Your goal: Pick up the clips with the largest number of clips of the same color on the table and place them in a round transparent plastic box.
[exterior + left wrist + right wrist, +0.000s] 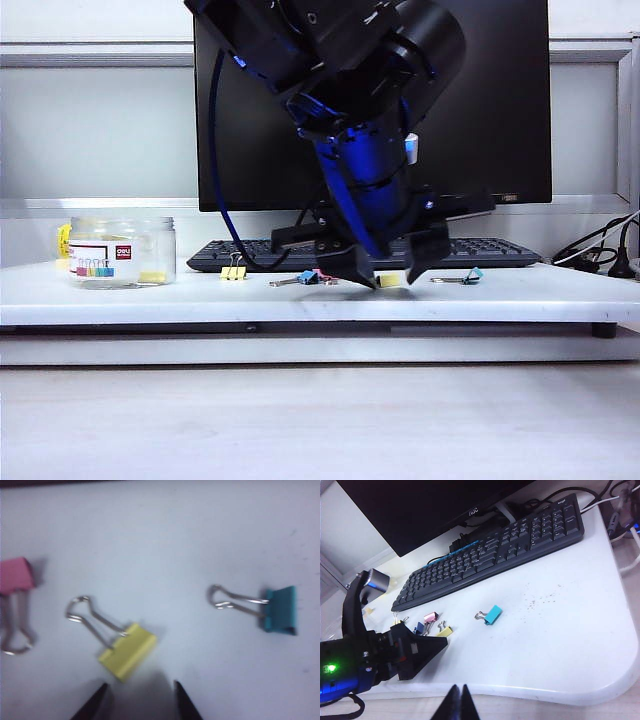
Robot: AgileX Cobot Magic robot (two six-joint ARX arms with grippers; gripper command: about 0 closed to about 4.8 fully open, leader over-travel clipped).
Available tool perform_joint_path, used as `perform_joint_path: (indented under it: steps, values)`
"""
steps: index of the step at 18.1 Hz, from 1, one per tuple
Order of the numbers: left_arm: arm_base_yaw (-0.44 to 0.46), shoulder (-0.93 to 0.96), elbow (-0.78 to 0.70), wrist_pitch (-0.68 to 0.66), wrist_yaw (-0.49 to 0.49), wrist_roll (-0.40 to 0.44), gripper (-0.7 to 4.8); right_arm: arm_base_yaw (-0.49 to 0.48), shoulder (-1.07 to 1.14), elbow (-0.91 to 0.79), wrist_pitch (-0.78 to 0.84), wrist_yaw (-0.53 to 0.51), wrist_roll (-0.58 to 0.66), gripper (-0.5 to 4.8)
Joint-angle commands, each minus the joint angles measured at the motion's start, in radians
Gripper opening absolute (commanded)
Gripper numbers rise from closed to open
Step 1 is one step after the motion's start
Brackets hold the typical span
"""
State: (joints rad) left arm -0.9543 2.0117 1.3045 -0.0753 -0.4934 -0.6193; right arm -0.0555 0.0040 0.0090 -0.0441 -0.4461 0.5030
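Exterior view: jar (122, 252) label reads "deli"; white table (300, 298). My left gripper (390, 268), jaws spread, straddles a yellow clip (389, 281) right of the jar; right gripper (457, 702) pressed together.

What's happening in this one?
The left gripper is down at the table over a yellow clip, its fingers on either side of it, not yet clamped. Another yellow clip stands nearer the jar, which already has something yellow inside. A pink clip, a blue clip and a teal clip lie nearby. The right gripper is shut, empty and held back off the table's edge.
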Motion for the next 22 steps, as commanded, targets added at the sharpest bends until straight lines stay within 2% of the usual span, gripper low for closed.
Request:
perform_joint_path:
  steps: [1,3,9,16,19,22]
  values:
    - [0.019,0.026,-0.025,-0.183,0.018,0.047,1.75,0.000,-0.002,-0.004,0.012,0.000,-0.006,-0.01]
    - [0.030,0.016,-0.025,-0.209,-0.004,0.051,1.75,0.000,-0.002,-0.004,0.011,-0.001,-0.006,-0.01]
    - [0.069,-0.068,-0.025,-0.215,-0.011,0.177,1.75,0.000,-0.002,-0.004,0.011,0.000,-0.008,-0.01]
    - [0.080,-0.145,-0.025,-0.200,-0.014,0.277,1.75,0.000,-0.002,-0.004,0.010,-0.002,-0.013,-0.01]
    - [0.080,-0.183,-0.026,-0.208,0.016,0.366,1.74,0.000,-0.002,-0.004,0.008,-0.007,-0.014,-0.01]
    - [0.080,-0.240,-0.026,-0.223,0.105,0.481,1.75,0.001,-0.002,-0.005,-0.012,-0.050,-0.042,-0.01]
